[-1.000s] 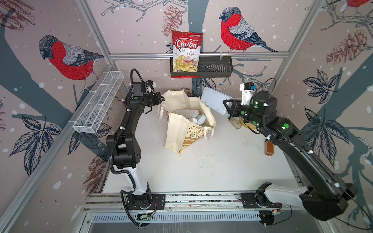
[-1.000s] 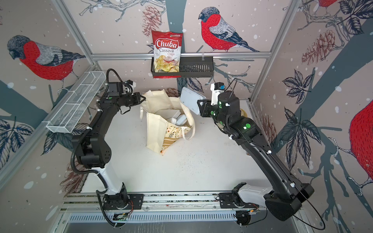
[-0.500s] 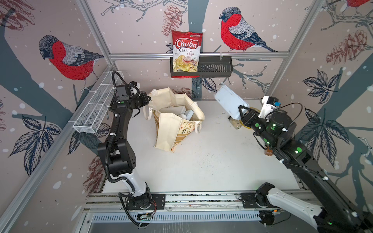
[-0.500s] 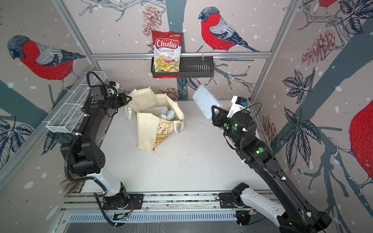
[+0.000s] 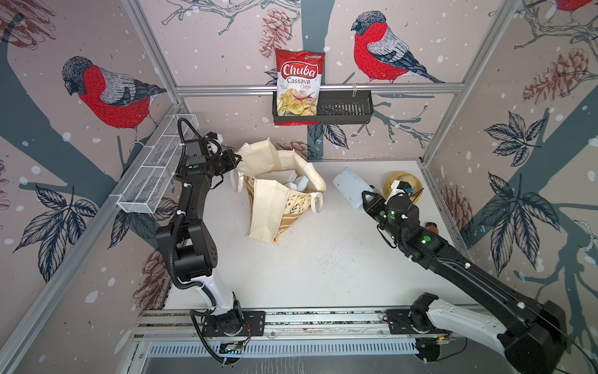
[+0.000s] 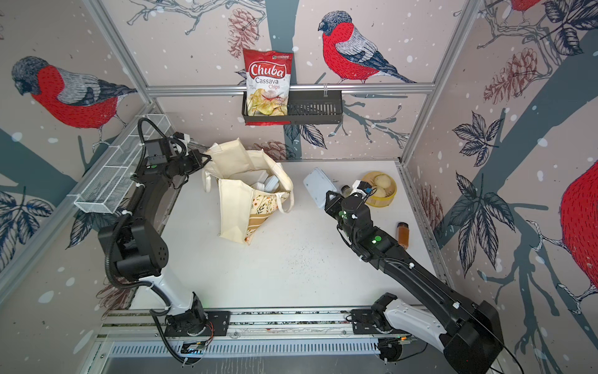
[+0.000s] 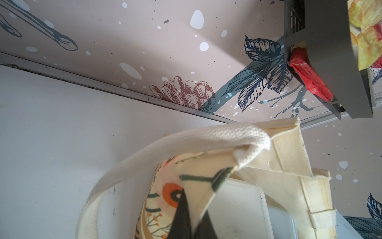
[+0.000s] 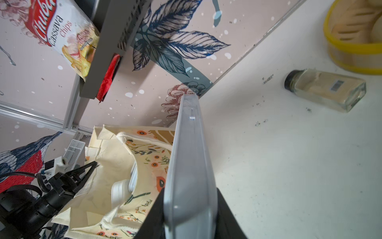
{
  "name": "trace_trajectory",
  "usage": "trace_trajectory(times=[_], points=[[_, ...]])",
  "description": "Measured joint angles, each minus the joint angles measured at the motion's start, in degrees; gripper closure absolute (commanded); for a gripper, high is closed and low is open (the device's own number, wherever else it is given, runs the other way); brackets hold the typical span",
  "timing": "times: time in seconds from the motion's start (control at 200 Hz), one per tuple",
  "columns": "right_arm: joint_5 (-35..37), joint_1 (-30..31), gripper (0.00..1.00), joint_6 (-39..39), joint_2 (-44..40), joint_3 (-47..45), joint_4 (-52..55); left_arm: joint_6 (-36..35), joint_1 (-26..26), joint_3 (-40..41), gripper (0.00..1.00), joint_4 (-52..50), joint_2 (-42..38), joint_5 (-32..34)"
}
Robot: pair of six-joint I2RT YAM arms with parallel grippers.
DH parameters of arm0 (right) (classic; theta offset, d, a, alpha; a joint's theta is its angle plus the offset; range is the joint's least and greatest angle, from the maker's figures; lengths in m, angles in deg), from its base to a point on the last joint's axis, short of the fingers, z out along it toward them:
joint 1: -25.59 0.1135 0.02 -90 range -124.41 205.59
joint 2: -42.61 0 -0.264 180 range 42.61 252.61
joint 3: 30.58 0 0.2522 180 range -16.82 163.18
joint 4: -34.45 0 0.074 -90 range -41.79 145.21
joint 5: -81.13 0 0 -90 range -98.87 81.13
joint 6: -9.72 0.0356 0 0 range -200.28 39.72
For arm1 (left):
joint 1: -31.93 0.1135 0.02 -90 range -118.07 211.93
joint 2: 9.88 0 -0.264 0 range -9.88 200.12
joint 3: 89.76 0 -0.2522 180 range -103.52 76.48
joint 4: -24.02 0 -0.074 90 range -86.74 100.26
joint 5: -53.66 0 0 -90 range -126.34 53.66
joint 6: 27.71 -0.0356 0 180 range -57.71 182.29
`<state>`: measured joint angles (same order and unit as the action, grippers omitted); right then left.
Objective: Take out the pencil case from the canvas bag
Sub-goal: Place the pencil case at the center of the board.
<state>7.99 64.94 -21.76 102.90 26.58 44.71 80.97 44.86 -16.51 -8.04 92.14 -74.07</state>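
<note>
Item: pencil case (image 5: pixel 352 190), grey-white, outside the canvas bag (image 5: pixel 273 207), at its 3 o'clock; your right gripper (image 5: pixel 365 200) is clamped on one end. Your left gripper (image 5: pixel 237 159) pinches the bag's rim at 10 o'clock.

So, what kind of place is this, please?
Probably a robot test cell, not a home: a left arm and right arm bolted to a base rail, an aluminium frame holding wallpapered panels, around a white table.
</note>
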Motion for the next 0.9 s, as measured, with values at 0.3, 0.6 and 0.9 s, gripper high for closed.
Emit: trace_trajectory(times=[0.3, 0.6, 0.9], points=[[4.9, 6.4, 1.0, 11.0, 3.8, -7.3, -8.6, 0.6, 0.1, 0.4, 1.0, 1.4, 0.9, -0.3], [8.9, 9.8, 1.0, 20.9, 7.0, -10.6, -11.4, 0.9, 0.1, 0.5, 1.0, 2.2, 0.9, -1.3], [9.2, 12.3, 1.0, 27.2, 14.1, -11.2, -16.1, 1.0, 0.1, 0.7, 1.0, 2.6, 0.9, -1.6]])
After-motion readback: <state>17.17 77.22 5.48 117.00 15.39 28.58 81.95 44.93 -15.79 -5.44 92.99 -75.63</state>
